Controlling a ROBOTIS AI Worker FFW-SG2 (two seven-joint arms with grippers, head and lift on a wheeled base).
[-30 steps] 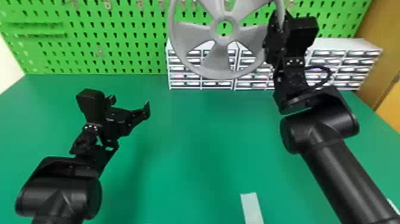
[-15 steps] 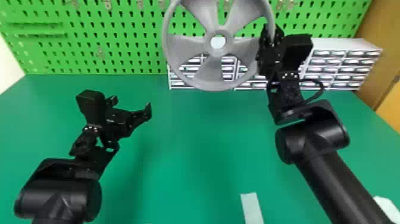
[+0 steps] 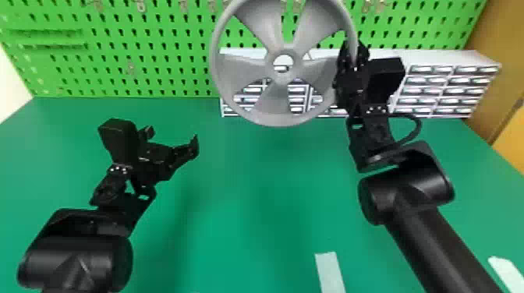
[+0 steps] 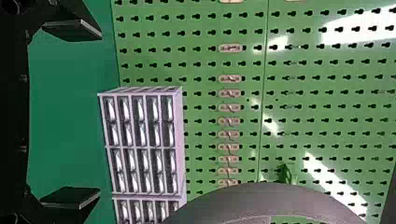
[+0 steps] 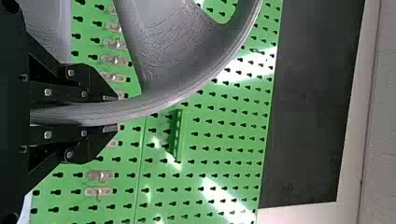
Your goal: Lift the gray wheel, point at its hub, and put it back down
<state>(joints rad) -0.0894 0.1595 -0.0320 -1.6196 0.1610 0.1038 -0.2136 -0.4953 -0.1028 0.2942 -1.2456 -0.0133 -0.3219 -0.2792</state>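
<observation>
Nearer than the gray wheel (image 3: 275, 103) and left of it, the left hand (image 3: 171, 137) is spread wide. The right hand (image 3: 353, 56) clasps the wheel's right rim, upright above the table (image 3: 249, 202); behind stand white drawers (image 3: 432, 90).

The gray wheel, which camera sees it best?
The head view: the gray wheel is nearly whole there, hub included, though its top is cut off. The left wrist view shows a curved piece of rim; the right wrist view, part of it gripped by the right gripper.
</observation>
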